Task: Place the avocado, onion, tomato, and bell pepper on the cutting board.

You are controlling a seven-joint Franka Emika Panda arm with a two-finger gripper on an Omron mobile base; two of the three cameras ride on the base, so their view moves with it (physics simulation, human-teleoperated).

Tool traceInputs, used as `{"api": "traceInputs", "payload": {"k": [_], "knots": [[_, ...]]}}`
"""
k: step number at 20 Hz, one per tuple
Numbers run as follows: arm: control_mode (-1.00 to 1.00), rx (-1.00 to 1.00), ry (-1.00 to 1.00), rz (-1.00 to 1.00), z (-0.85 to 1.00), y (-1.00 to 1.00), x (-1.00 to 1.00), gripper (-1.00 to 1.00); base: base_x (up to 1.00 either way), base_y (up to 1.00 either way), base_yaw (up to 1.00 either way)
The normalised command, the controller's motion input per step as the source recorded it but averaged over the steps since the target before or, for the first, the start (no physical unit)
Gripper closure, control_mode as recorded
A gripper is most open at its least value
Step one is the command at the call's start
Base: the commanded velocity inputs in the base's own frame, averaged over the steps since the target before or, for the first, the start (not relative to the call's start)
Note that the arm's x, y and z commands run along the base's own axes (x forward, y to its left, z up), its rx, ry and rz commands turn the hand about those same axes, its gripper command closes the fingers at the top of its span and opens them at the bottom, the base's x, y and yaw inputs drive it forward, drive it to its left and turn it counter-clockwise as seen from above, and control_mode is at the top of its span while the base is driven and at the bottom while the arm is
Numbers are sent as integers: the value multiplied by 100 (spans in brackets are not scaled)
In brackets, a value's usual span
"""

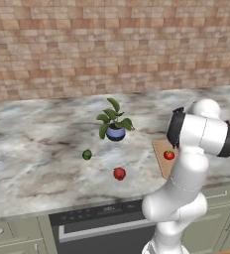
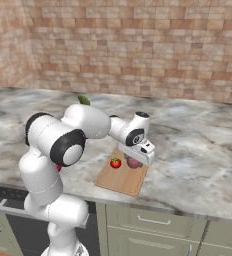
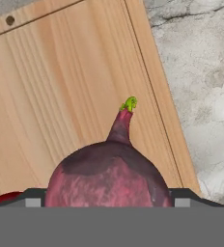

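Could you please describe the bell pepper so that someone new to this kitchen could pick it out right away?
Start at the marbled counter below the brick wall and find the potted plant in its blue pot. The bell pepper lies in front of that plant, nearer the counter's front edge, off the cutting board. It is deep red and lumpy, unlike the small dark green avocado to its left and the green-capped tomato on the board.

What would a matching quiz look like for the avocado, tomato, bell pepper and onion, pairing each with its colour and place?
1 avocado
2 tomato
3 bell pepper
4 onion

A red, on the cutting board
B purplish, with a green-tipped stalk
C dark green, on the counter
D red, on the counter near its front edge

Pairs: 1-C, 2-A, 3-D, 4-B
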Motion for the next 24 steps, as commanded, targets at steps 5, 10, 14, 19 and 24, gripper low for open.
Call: {"api": "traceInputs", "payload": {"k": [5, 10, 14, 19, 24], "knots": [[-100, 0, 5, 0, -30, 0, 0, 100, 0, 0, 0], [-100, 0, 3, 0, -26, 0, 0, 100, 0, 0, 0], [-100, 0, 6, 0, -33, 0, 0, -100, 0, 0, 0], [-100, 0, 0, 0, -4, 0, 0, -100, 0, 0, 0], [-100, 0, 0, 0, 0, 0, 0, -100, 0, 0, 0]]}}
